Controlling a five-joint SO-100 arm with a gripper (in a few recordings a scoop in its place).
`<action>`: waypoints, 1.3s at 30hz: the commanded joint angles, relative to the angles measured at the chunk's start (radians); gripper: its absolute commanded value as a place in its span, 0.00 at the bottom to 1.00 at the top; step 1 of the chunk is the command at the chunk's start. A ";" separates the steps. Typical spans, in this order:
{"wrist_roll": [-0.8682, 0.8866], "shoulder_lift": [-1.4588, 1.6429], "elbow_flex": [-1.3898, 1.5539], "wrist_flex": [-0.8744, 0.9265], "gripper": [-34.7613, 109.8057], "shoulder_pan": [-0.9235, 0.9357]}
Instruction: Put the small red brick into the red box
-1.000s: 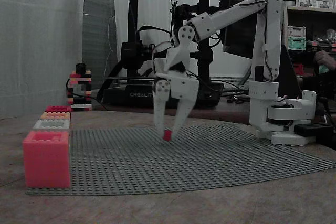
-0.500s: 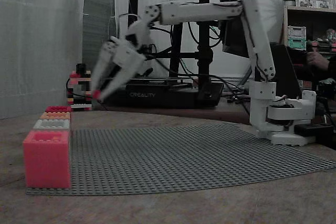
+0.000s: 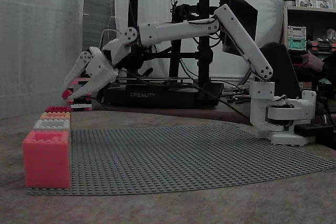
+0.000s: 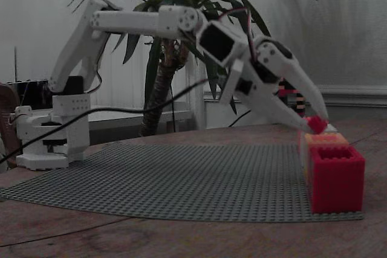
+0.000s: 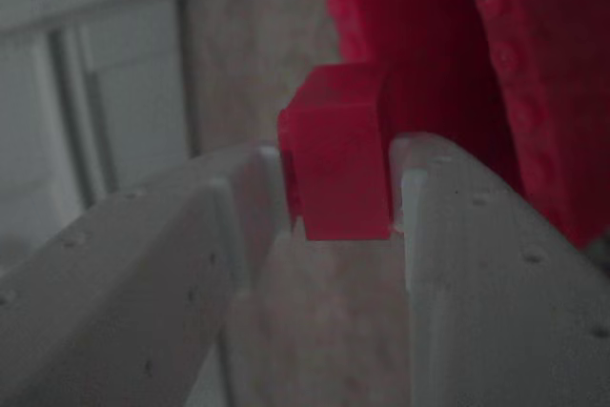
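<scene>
Jaws pinch the brick (image 3: 66, 94) aloft over the far boxes (image 3: 56, 113), beyond the near red box (image 3: 47, 158), left.

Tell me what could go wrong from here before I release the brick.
1. The small red brick is pinched only at the very tips of the gripper, so a jolt might shake it loose.
2. The boxes stand close together in a row. In a fixed view the brick looks nearer the orange box than the red box, though depth is hard to judge. A release now may land in the wrong one.
</scene>
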 commanded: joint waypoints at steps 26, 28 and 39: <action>0.032 0.061 -0.054 -0.094 0.24 0.008; 0.048 0.160 0.026 -0.080 0.24 0.006; -0.012 0.900 0.578 0.476 0.24 -0.086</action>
